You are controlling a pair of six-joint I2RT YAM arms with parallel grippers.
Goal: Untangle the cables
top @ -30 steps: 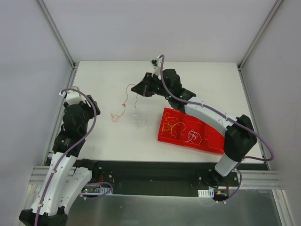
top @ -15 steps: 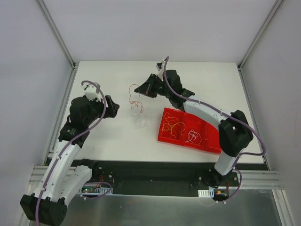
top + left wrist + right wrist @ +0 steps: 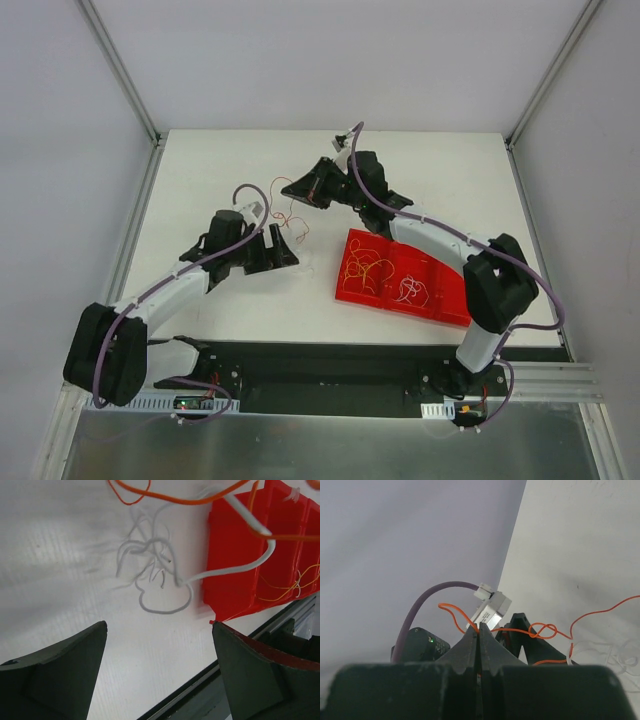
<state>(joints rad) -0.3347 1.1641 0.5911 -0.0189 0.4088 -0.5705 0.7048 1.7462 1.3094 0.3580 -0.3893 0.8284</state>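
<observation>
Right gripper point(image 3: 478, 630) pinches the orange cable point(image 3: 520, 630) aloft (separation under way). Left gripper point(image 3: 159, 627), jaws wide, should next grasp the white cable point(image 3: 225, 572).

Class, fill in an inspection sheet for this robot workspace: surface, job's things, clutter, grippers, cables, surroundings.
Surface: white matt table.
Job's things: thin orange wire strand dangles from right gripper; thin white curly wire sprawls beside red plastic compartment tray, which holds more orange and white strands.
Clutter: nothing seen.
Grippers: left gripper open, empty, over the white wire; right gripper shut on the orange strand.
Cables: thick purple cables run along both arms.
Surroundings: pale walls, metal frame posts.
</observation>
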